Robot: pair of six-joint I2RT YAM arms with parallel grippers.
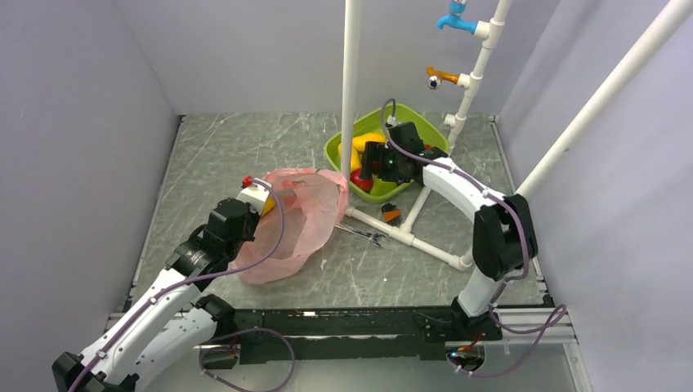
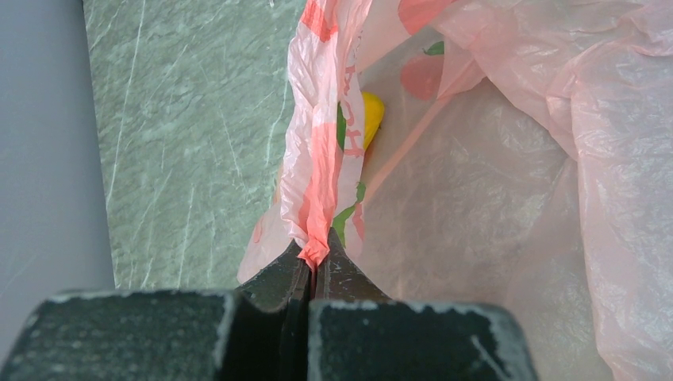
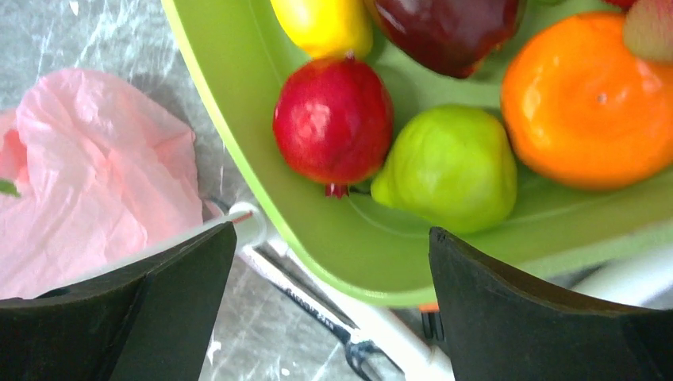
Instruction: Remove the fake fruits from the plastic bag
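The pink plastic bag (image 1: 298, 220) lies crumpled left of centre, its mouth toward the tub. My left gripper (image 1: 255, 198) is shut on a bunched fold of the bag's rim (image 2: 315, 252). A yellow fruit (image 2: 371, 116) peeks out inside the bag; I cannot tell which fruit it is. My right gripper (image 1: 369, 166) hangs over the near rim of the green tub (image 1: 339, 155), open and holding nothing (image 3: 333, 266). Just beyond its fingertips, a green pear (image 3: 449, 168) and a red pomegranate (image 3: 333, 119) lie in the tub (image 3: 238, 151).
Also in the tub are an orange fruit (image 3: 589, 97), a dark maroon fruit (image 3: 444, 28) and a plump yellow one (image 3: 321, 24). A white pipe frame (image 1: 409, 237) and upright pole (image 1: 351, 82) stand by the tub. A wrench (image 1: 364, 235) lies beside the pipe.
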